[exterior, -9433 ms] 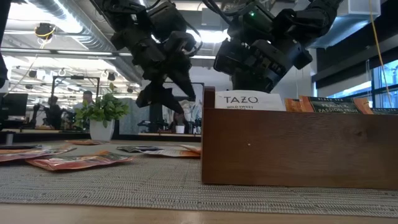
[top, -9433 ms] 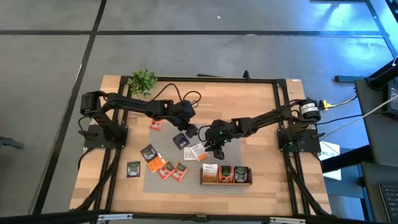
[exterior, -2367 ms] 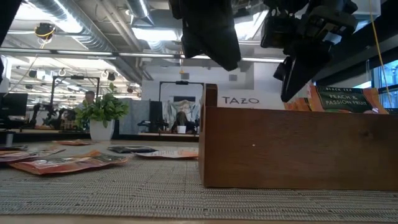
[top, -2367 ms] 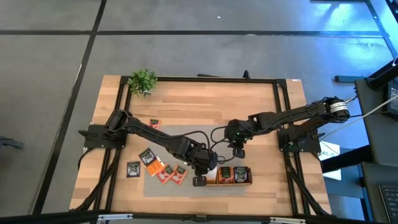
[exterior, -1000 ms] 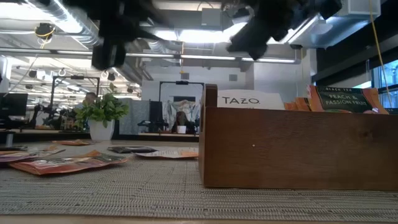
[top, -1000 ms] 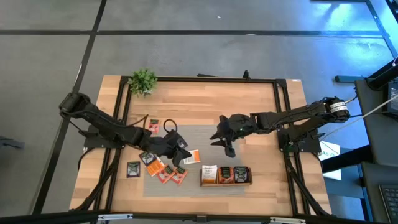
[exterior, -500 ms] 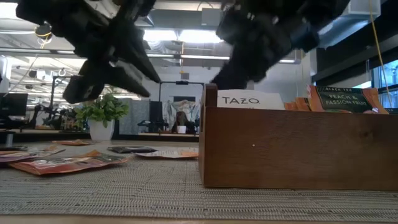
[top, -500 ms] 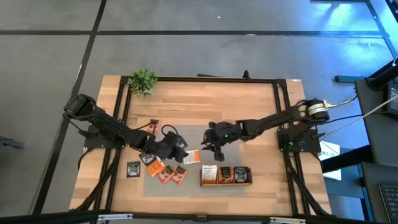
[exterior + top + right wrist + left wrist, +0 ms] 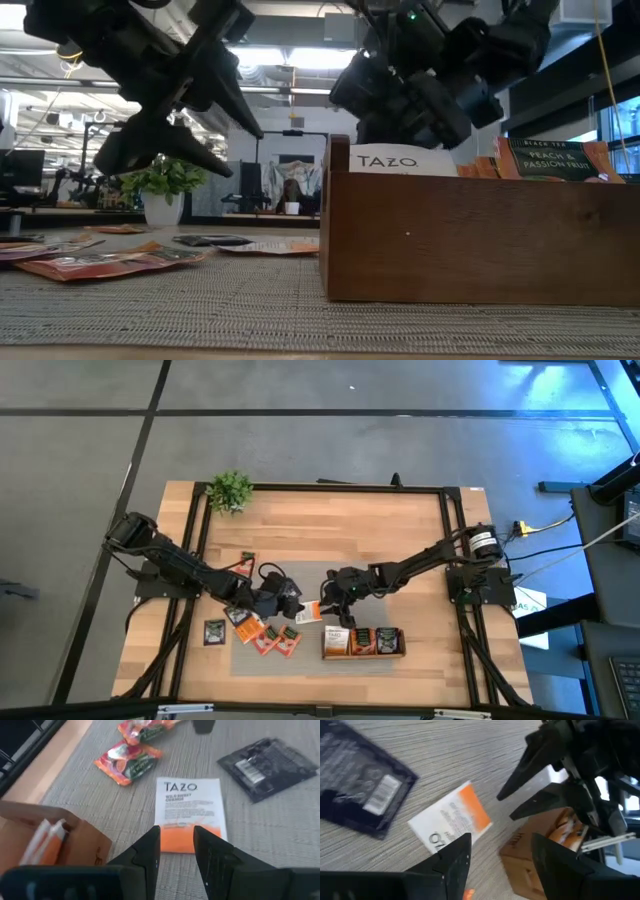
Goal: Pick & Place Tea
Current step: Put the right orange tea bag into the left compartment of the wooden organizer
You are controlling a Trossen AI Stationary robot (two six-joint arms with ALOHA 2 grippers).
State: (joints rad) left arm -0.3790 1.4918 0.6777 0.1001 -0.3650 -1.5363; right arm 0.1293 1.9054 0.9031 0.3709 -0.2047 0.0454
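Only your right wrist view reads "Wild Sweet Orange" on the white sachet (image 9: pixel 189 813). Your right gripper (image 9: pixel 176 851) hovers above it, fingers parted, empty. Your left gripper (image 9: pixel 497 855) is half open, empty.

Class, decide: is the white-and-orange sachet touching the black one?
Apart. In the right wrist view, bare mat shows between the white-and-orange sachet and the black sachet.

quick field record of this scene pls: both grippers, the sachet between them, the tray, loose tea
left gripper: open, above the mat, empty
right gripper: open, above the white and orange sachet, empty
white and orange sachet: flat on the mat, beside the wooden tray
wooden tray: on the mat, sachets standing inside
loose tea: red sachets and a black sachet lying on the mat
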